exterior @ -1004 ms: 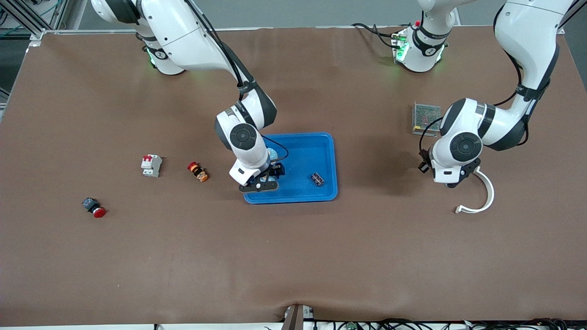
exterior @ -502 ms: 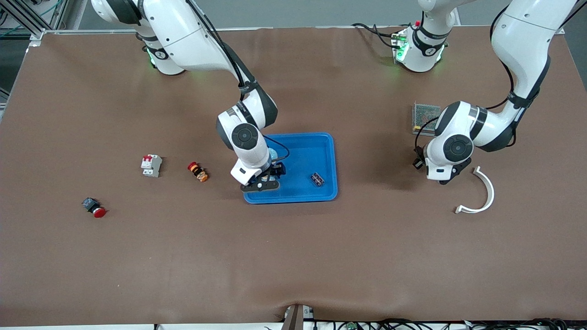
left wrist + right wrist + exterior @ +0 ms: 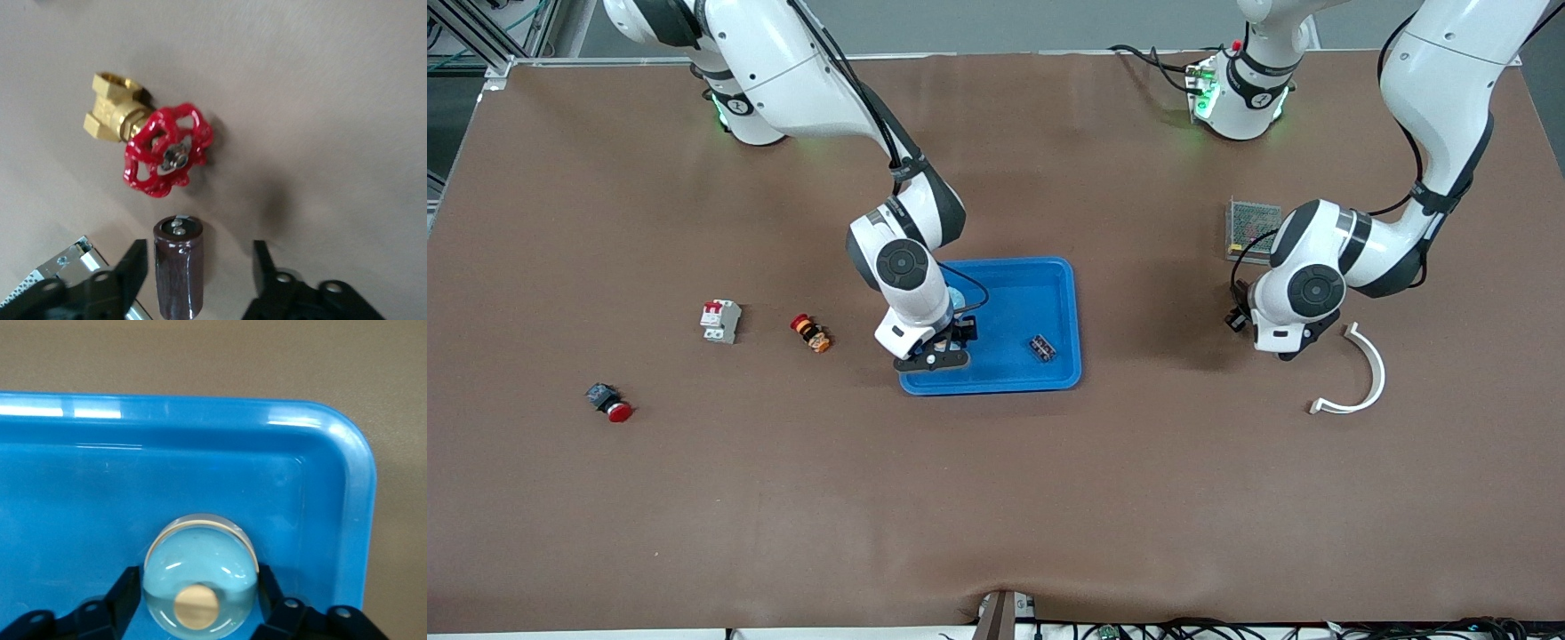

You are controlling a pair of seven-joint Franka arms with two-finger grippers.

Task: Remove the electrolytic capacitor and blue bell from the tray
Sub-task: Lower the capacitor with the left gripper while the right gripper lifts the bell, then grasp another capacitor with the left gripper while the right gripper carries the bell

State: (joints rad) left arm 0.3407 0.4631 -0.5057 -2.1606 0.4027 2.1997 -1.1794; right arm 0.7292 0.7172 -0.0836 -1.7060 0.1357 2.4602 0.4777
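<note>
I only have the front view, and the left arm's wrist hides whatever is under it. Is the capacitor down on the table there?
Observer: Yes. The left wrist view shows the dark brown cylindrical capacitor lying on the table between the open fingers of the left end effector, ungripped.
Operator: Anything close to it?
Observer: A brass valve with a red handwheel lies just beside it, not touching.
Operator: And under the right arm?
Observer: The right end effector is down in the blue plastic tray, near a corner, with its fingers against both sides of the pale blue dome-shaped bell.
</note>
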